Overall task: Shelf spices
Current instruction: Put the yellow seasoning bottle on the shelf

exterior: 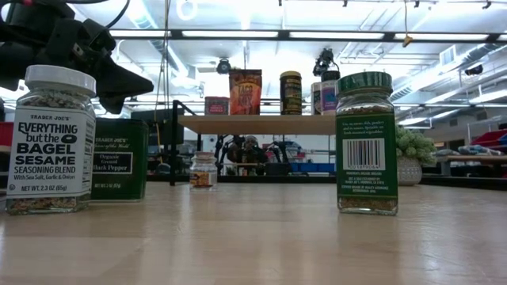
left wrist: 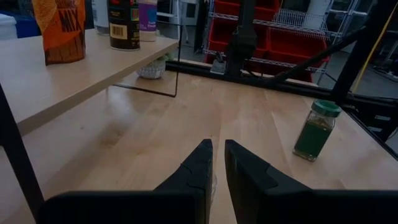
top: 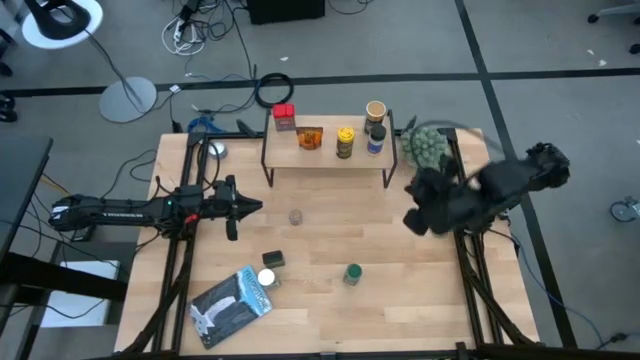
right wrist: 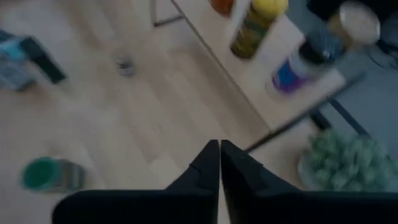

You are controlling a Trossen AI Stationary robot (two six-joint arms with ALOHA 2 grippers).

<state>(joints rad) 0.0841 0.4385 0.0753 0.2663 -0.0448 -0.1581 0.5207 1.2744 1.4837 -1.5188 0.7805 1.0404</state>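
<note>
The light-wood shelf (top: 325, 158) on black legs stands at the table's far side. It carries a red tin (top: 284, 117), an orange packet (top: 309, 138), a yellow-lidded jar (top: 345, 142), a tan-lidded jar (top: 375, 110) and a blue-labelled jar (top: 376, 138). On the tabletop stand a small clear jar (top: 296, 216), a dark green tin (top: 272, 259), a white-lidded jar (top: 266, 278) and a green jar (top: 352, 273). My left gripper (top: 258, 207) is slightly open, raised, just left of the clear jar. My right gripper (top: 412, 219) is shut and raised near the shelf's right end.
A spiky green plant (top: 428, 147) sits at the shelf's right end, close under my right arm. A flat blue-grey packet (top: 232, 305) lies near the table's front left corner. Bare tabletop (top: 420, 290) lies at the near right. Cables and a lamp stand are on the floor beyond.
</note>
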